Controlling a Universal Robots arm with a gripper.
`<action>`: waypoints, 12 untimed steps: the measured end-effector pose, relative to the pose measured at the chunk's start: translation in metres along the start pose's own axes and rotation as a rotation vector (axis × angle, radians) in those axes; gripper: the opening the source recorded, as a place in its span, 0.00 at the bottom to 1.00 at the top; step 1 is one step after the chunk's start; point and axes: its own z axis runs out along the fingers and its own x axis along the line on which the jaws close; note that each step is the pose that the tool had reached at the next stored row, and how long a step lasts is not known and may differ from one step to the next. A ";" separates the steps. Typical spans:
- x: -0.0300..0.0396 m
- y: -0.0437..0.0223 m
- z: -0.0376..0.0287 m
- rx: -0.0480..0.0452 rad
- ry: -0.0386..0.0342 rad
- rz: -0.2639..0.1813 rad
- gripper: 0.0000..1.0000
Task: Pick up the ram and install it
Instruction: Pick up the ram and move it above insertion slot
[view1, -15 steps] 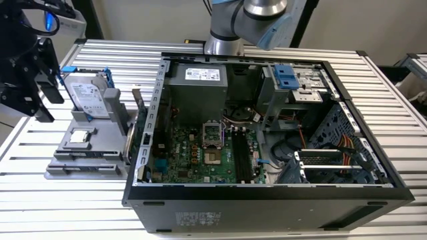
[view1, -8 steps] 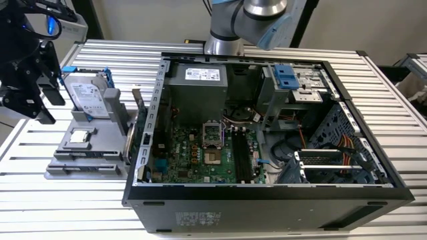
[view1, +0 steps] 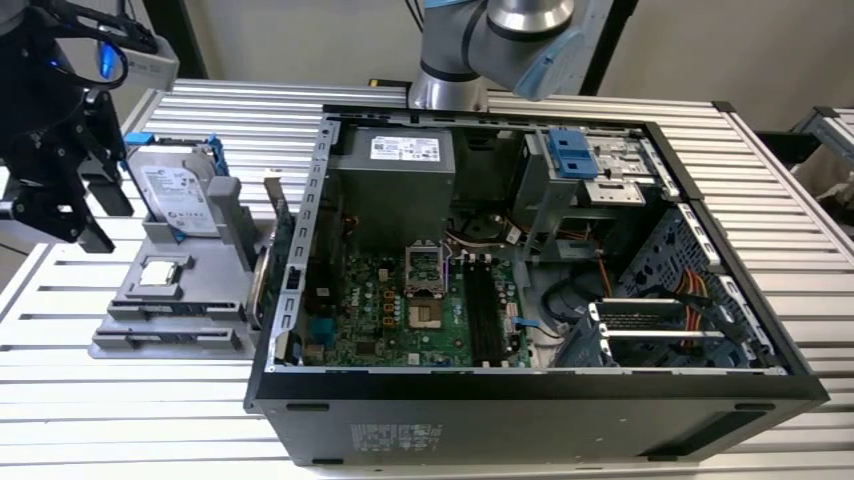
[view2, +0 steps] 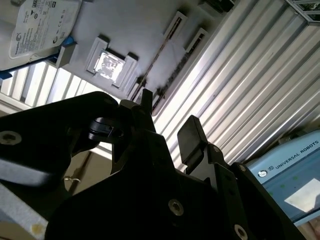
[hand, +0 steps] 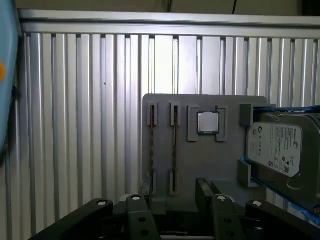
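Step in hand: approach for the pick, nothing grasped yet. The pincer hangs above the desk, at about 10 o'clock of the grey holder in the exterior view. The holder itself sits at 9 o'clock of the open computer case.

Pincer state: jaws parted fairly wide and empty in both wrist views, with nothing between the fingers.

The ram stands on its edge in a slot of the holder, seen as a thin dark line. A second stick stands in the neighbouring slot just beside it. The CPU chip lies in its pocket on the ram's far side from that stick. The hard drive is further along the same way, in its blue frame. In the first wrist view the gap between the jaws looks roughly lined up with the ram, but the pincer is well apart from it in height.

Install part is not started: the long memory slots on the board look empty, at about 3 o'clock of the holder.

Judgement on the next move: it calls for a descent with the jaws straddling the ram's thin faces. It must stay clear of the second stick and close on one stick only. The slot is narrow, so a small sideways error could knock the neighbour.
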 end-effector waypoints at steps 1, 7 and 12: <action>0.0000 0.0000 0.0007 0.0000 0.0000 0.000 1.00; 0.0001 -0.0001 0.0050 0.0001 -0.0001 0.000 1.00; 0.0002 -0.0001 0.0085 0.0000 0.0000 0.000 1.00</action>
